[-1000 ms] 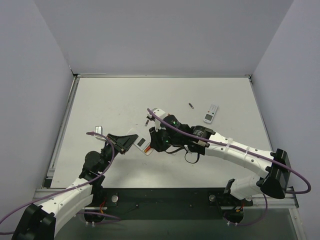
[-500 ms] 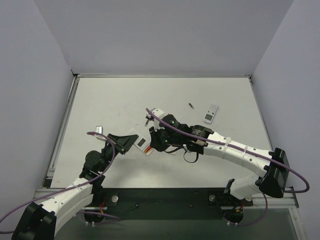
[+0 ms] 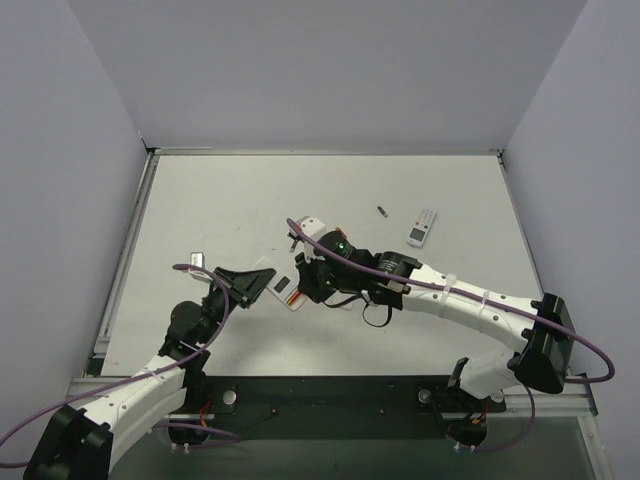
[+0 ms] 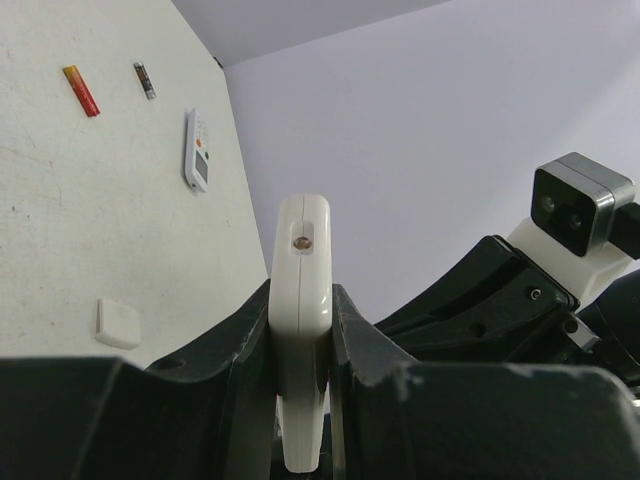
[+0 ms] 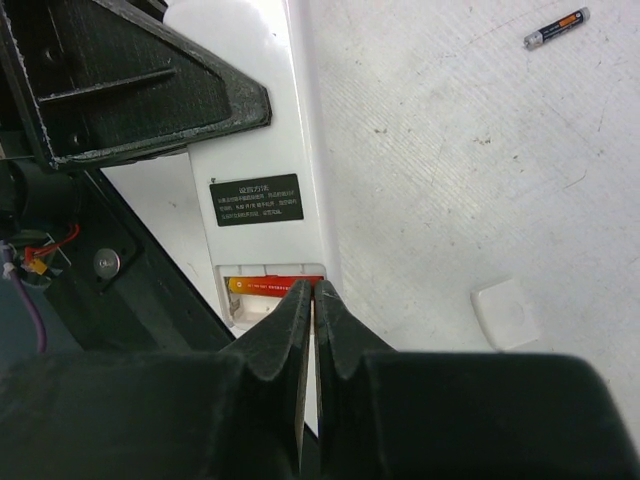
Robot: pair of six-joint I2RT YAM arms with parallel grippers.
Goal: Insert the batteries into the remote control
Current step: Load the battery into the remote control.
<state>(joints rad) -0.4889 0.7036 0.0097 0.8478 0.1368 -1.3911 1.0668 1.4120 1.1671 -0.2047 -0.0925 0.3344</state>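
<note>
My left gripper (image 3: 258,283) is shut on the remote control (image 3: 284,289) and holds it by its white sides above the table; its top edge shows in the left wrist view (image 4: 303,300). In the right wrist view the remote's white back (image 5: 250,140) faces me with the compartment open. One red battery (image 5: 262,286) lies in the compartment. My right gripper (image 5: 312,292) is shut and empty, its tips against that battery's right end. It also shows in the top view (image 3: 304,284). A second red battery (image 4: 81,90) lies on the table further off.
A white-faced remote (image 3: 422,227) and a dark battery (image 3: 383,211) lie at the back right. Another dark battery (image 5: 556,27) lies near the held remote. A small white square cover (image 5: 510,313) lies on the table beside my right fingers and shows in the left wrist view (image 4: 118,322).
My right arm has crept a little to the left, bringing its shut fingertips closer onto the remote. The left arm and the remote have stayed put.
</note>
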